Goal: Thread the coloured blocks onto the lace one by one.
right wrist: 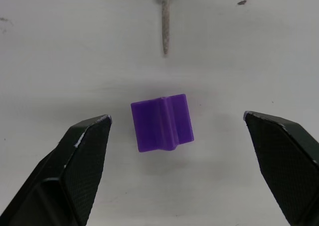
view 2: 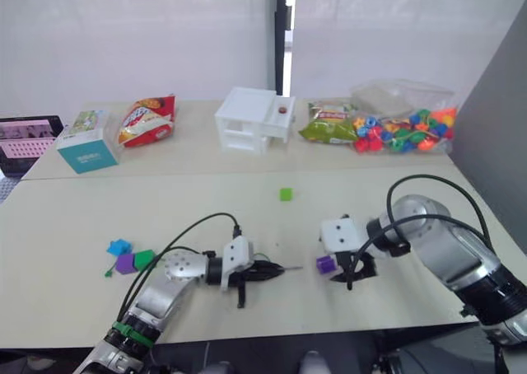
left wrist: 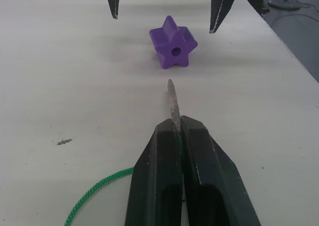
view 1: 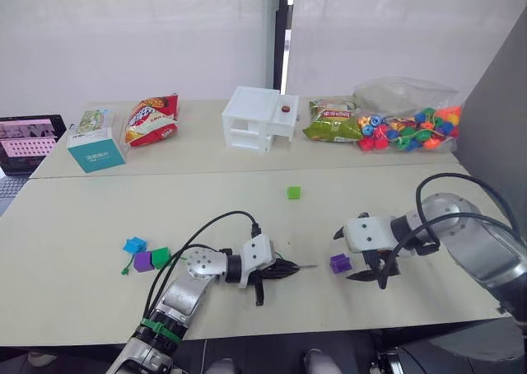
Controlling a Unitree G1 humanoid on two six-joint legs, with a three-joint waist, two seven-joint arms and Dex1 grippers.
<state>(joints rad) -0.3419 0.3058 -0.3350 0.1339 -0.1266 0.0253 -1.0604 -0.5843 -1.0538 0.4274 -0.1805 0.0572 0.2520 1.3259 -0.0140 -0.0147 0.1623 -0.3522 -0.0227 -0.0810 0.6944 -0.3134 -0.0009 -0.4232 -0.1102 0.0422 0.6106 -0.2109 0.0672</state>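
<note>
Purple block (left wrist: 173, 48) between open jaws

Bright, even, diffuse light fills the scene, with soft faint shadows on the pale table (view 1: 99, 226) and no glare or blur.

The left gripper (left wrist: 180, 131) is lying low, its two black fingers pressing together on the lace (left wrist: 99, 191), whose stiff tip is sticking out past the fingertips. The right gripper (right wrist: 177, 124) is hovering with its fingers spreading wide, a purple block (right wrist: 162, 122) sitting between them, touching neither.
</note>
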